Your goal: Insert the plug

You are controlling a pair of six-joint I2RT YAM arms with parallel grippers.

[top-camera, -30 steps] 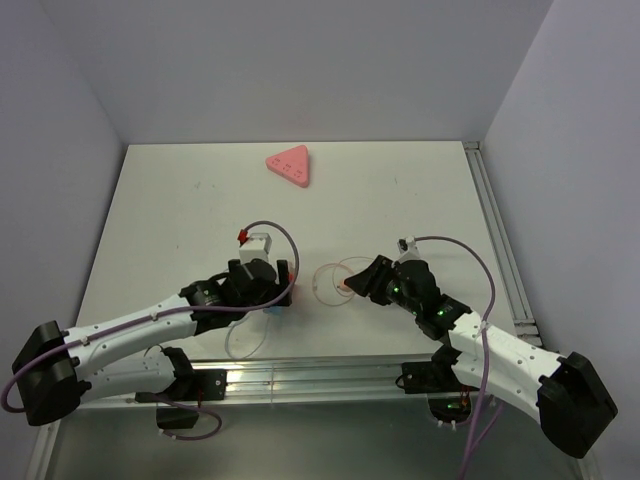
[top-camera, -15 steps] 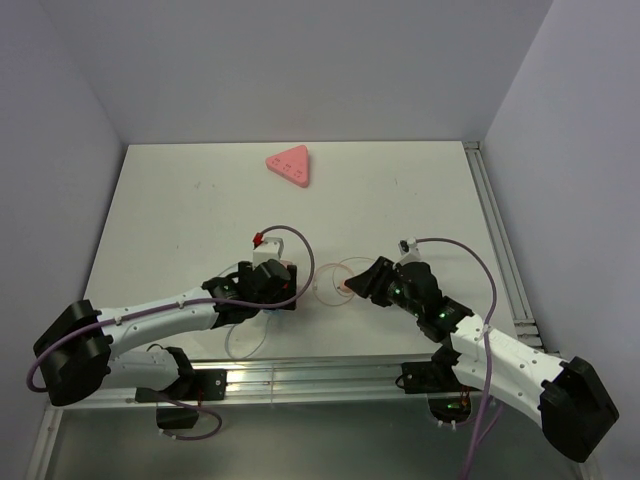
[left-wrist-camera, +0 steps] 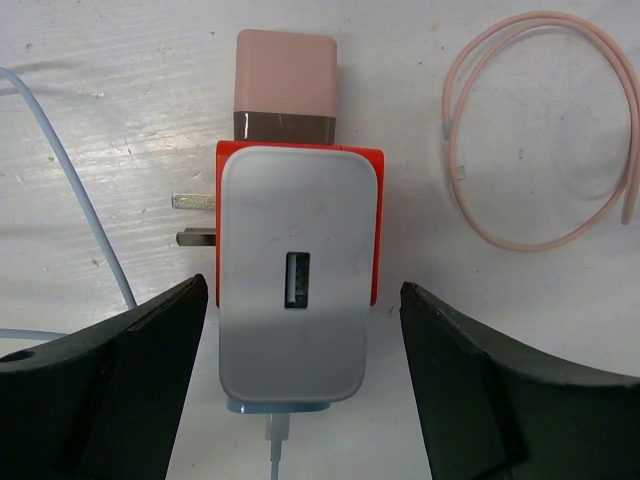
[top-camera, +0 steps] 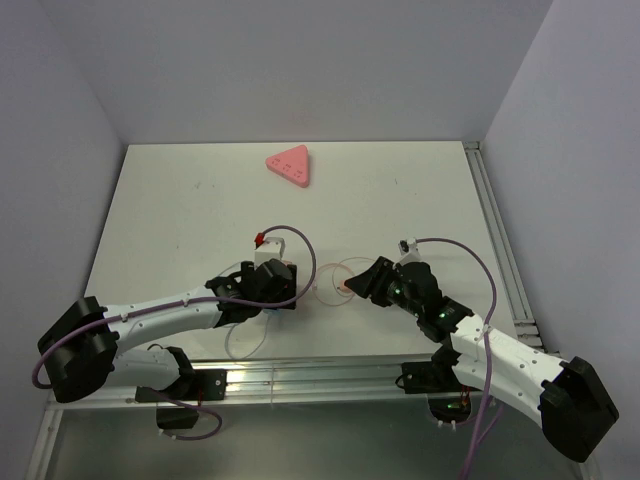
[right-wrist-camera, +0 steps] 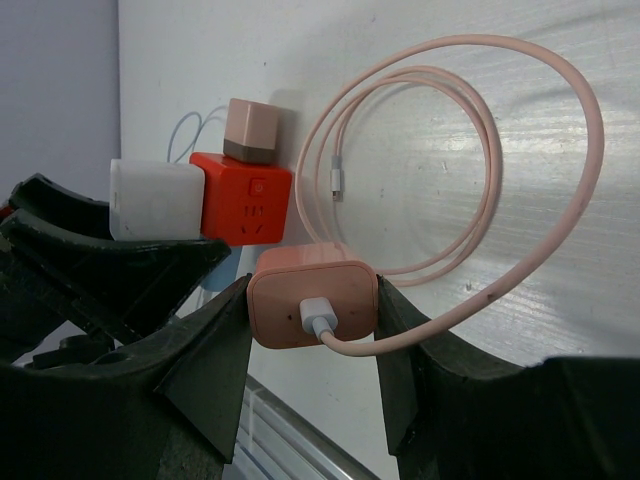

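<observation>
left gripper (left-wrist-camera: 302,300) spread wide, right gripper (right-wrist-camera: 312,310) clamped.

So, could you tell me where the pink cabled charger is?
The charger is clamped in the right claw, near the table's front centre, right of the orange socket cube in the top view.

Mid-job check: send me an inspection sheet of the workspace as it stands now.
Surface: white tabletop, matte, faintly streaked.
Job's things: orange cube-shaped socket adapter with a white rectangular charger seated against it and a pink-and-brown small charger on another face; pink square charger held nearby.
Clutter: pink triangular power strip near the far edge.
Grippers: left end effector open, straddling the white rectangular charger without touching; right end effector shut on the pink square charger.
Cables: pink cable coiled, plugged into the pink square charger; pale blue cable beside the adapter.
Surroundings: grey walls; aluminium rail along the right edge.
</observation>
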